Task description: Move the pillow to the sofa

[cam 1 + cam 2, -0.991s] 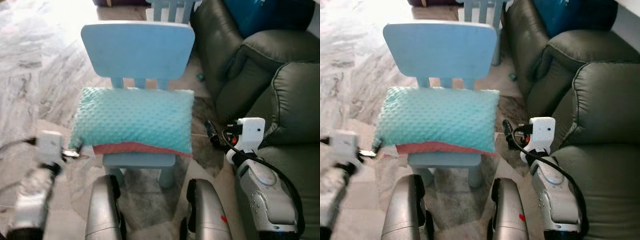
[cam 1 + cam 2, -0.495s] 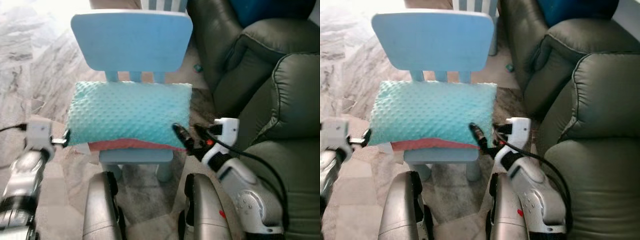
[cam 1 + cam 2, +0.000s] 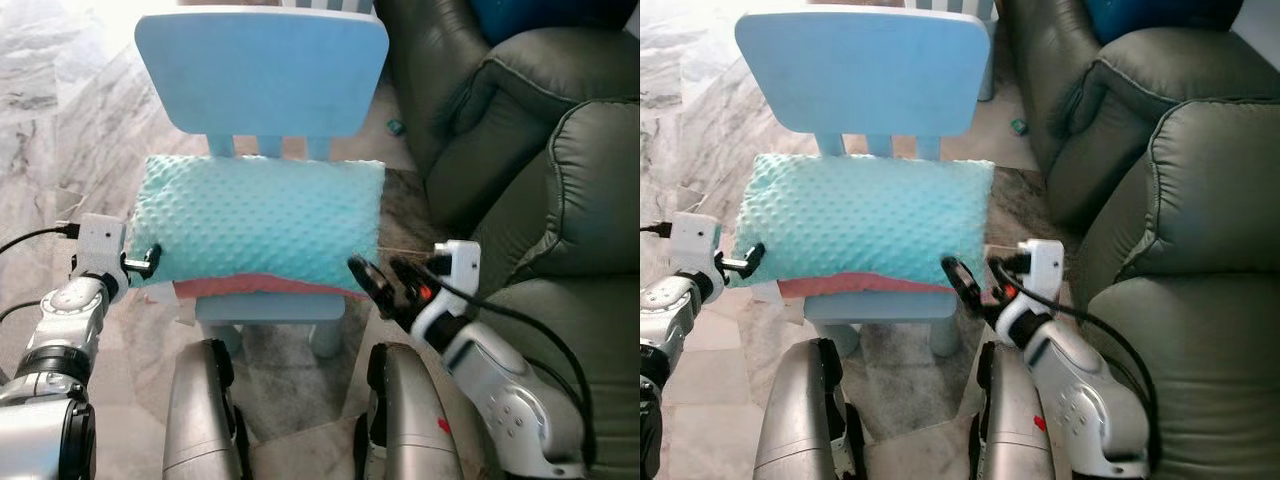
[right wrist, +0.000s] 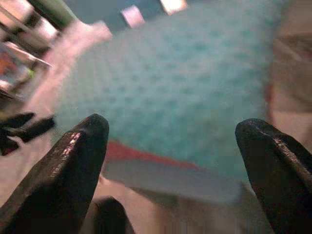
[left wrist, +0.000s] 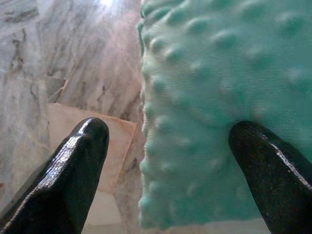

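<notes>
Flanking the chair seat's front corners, the left gripper (image 3: 148, 262) and right gripper (image 3: 388, 285) both gape wide, holding nothing, fingers at either end of one plump rectangular pillow (image 3: 258, 225), teal and dimpled with a red underside. It covers the smooth blue plastic chair (image 3: 262, 75). One dark, creased leather sofa (image 3: 560, 200) stands just beside.

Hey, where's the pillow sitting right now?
In the left eye view, the teal pillow lies on the seat of the blue chair, left of the sofa, with the left gripper and right gripper at its ends.
</notes>
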### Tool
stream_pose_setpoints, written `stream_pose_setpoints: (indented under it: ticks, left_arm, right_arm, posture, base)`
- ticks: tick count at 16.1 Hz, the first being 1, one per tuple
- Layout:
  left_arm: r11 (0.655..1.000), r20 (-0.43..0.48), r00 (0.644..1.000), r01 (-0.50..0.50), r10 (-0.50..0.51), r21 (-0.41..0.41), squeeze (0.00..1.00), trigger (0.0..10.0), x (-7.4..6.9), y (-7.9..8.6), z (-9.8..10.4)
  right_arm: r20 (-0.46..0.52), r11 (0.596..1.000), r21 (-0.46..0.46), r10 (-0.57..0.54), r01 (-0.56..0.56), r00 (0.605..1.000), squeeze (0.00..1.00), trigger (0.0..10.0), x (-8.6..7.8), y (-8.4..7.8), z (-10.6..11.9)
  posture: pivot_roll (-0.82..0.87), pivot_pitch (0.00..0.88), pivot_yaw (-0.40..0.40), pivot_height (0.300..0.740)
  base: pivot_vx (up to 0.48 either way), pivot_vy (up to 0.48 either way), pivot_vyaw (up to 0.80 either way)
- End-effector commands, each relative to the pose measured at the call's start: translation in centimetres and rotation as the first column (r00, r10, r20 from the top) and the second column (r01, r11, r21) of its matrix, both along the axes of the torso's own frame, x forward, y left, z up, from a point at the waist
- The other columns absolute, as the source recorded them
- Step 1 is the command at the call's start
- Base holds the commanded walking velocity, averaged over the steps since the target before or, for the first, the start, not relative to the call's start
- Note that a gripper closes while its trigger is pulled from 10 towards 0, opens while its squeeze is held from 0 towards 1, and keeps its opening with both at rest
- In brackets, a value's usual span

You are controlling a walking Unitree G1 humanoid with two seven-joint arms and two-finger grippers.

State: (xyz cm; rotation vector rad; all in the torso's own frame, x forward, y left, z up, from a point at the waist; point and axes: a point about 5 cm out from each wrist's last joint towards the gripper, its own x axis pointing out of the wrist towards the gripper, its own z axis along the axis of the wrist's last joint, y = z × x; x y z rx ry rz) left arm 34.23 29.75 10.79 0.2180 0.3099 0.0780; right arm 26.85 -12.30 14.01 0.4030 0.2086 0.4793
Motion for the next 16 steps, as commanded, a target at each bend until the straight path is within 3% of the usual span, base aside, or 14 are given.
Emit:
stream_pose_setpoints:
  ticks: [1,3,5,8,9,12,14,15,16]
  left_arm:
    - [1.000,-0.025,0.999,-0.022,0.023,0.020,0.00,10.0,-0.3,0.5,-0.3]
    - [0.997,-0.018,0.997,-0.070,0.070,0.020,0.00,10.0,-0.2,1.1,0.0]
    - [0.996,0.019,0.996,-0.083,0.082,0.038,0.00,10.0,0.2,1.4,1.0]
    - [0.994,0.057,0.994,-0.101,0.098,0.042,0.00,10.0,0.3,1.9,2.0]
    - [0.993,0.030,0.993,-0.113,0.113,0.024,0.00,10.0,0.0,2.1,1.5]
    - [0.983,-0.044,0.989,-0.147,0.143,-0.106,0.00,10.0,-0.4,1.7,0.0]
    - [0.966,-0.086,0.991,-0.119,0.101,-0.228,0.00,10.0,-0.2,0.4,-1.0]
    - [0.960,-0.082,0.992,-0.115,0.097,-0.254,0.00,2.0,-0.1,0.1,-1.0]
    - [0.955,-0.080,0.992,-0.121,0.103,-0.270,0.00,0.0,0.0,0.0,-0.9]
  right_arm:
    - [-0.035,1.000,-0.018,-0.004,0.003,0.999,0.00,10.0,-0.4,-0.3,-0.5]
    - [-0.057,0.996,-0.085,0.029,-0.033,0.998,0.00,10.0,-0.3,-0.4,-1.6]
    - [-0.018,0.984,-0.174,0.024,-0.027,1.000,0.00,10.0,-0.1,-0.9,-1.8]
    - [-0.024,0.983,-0.186,0.008,-0.013,1.000,0.00,10.0,-0.2,-1.5,-2.0]
    - [-0.030,0.982,-0.189,0.010,-0.015,1.000,0.00,10.0,-0.4,-1.5,-2.1]
    - [-0.020,0.976,-0.213,0.031,-0.034,0.999,0.00,10.0,-0.6,-1.3,-2.2]
    - [-0.011,0.974,-0.225,0.025,-0.027,1.000,0.00,10.0,-0.7,-1.4,-2.1]
    - [-0.012,0.973,-0.229,0.021,-0.023,1.000,0.00,10.0,-0.7,-1.5,-2.1]
    - [-0.013,0.972,-0.232,0.019,-0.021,1.000,0.00,10.0,-0.9,-1.5,-2.2]
  posture:
    - [-0.14,0.313,-0.050,0.542]
    - [-0.14,0.316,-0.052,0.542]
    - [-0.14,0.317,-0.050,0.542]
    - [-0.14,0.316,-0.050,0.542]
    - [-0.14,0.314,-0.054,0.542]
    - [-0.15,0.310,-0.055,0.542]
    - [-0.16,0.311,-0.051,0.542]
    - [-0.17,0.311,-0.050,0.542]
    - [-0.17,0.311,-0.050,0.542]
  base:
    - [0.000,0.000,0.00]
    - [0.000,0.000,0.00]
    - [0.000,0.000,0.00]
    - [0.000,0.000,0.00]
    - [0.000,0.000,0.00]
    - [0.000,0.000,0.00]
    - [0.000,0.000,0.00]
    - [0.000,0.000,0.00]
    - [0.000,0.000,0.00]
